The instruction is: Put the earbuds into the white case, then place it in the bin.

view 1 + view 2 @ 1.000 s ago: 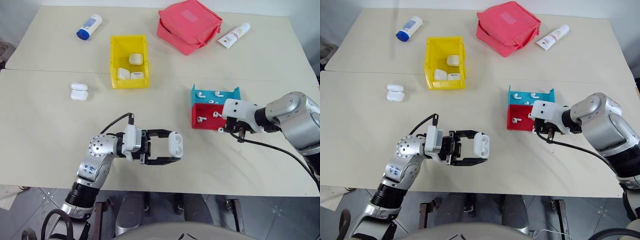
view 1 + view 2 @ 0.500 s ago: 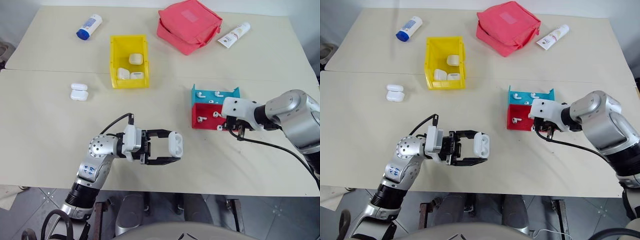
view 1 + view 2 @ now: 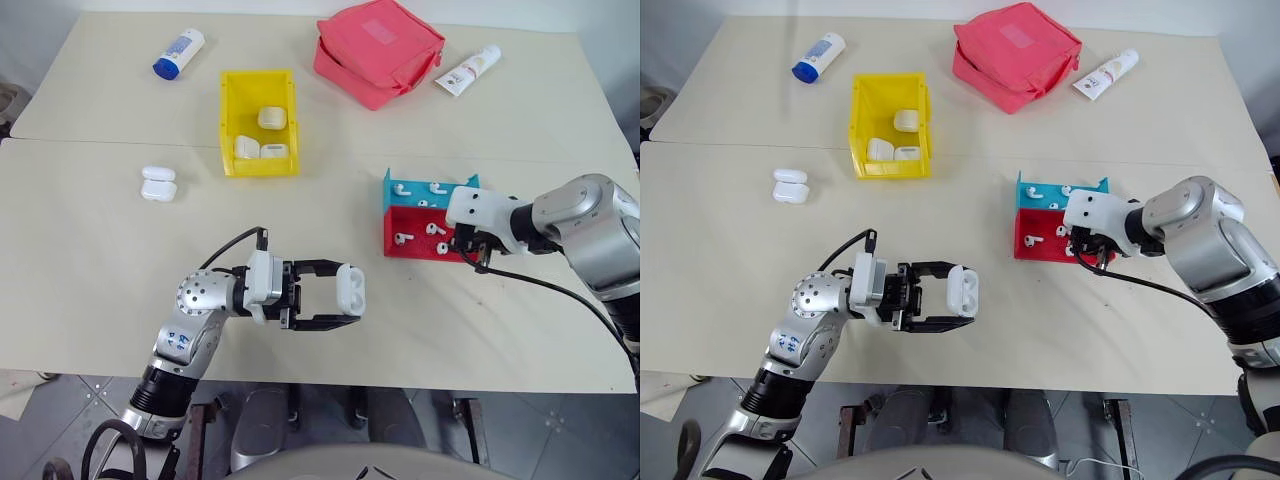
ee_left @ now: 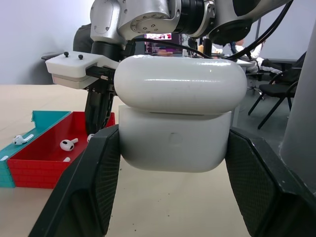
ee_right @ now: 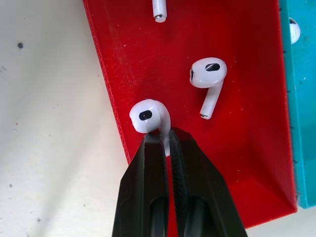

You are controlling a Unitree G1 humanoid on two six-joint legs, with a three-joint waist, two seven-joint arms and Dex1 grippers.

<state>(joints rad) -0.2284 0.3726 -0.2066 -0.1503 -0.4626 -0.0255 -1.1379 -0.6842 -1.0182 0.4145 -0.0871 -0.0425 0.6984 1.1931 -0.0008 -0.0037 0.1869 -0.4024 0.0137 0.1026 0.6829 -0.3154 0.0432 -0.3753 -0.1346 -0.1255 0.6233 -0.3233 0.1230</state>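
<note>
Earbud [image 5: 148,116] stem pinched by right end effector [image 5: 167,143] over red tray [image 5: 237,163].

One earbud [image 5: 150,118] is pinched by its stem over the red tray [image 5: 247,163], another [image 5: 207,79] lying inside. The white case [image 3: 350,287] is held clamped, lid open. The yellow bin [image 3: 232,120] holds three cases.

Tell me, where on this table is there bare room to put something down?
The widest bare stretch is the near left of the table, below the loose white case. Another lies between the yellow bin and the red tray. It is crowded along the far edge, with blue-capped bottle, pink pouch and white tube.
</note>
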